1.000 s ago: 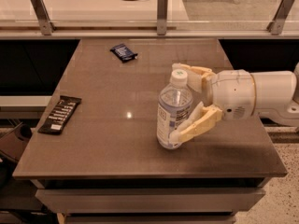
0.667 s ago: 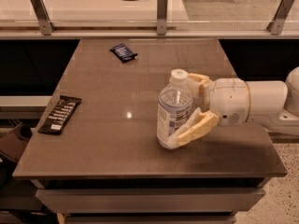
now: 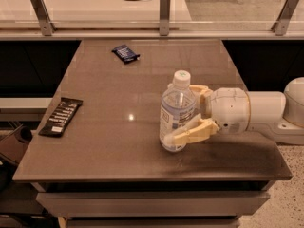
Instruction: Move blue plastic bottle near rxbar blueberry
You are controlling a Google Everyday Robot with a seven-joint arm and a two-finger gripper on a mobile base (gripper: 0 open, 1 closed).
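Blue plastic bottle (image 3: 176, 109) stands upright, end effector (image 3: 180, 121) closing on it — rxbar blueberry (image 3: 126, 53) (far side) well apart, black wrapper (image 3: 61, 116) leftward.

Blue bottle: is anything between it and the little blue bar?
Nothing visible. The hand is closing on the blue plastic bottle at front right; the rxbar blueberry lies far back, bare table between. The black bar sits aside, at the left edge.
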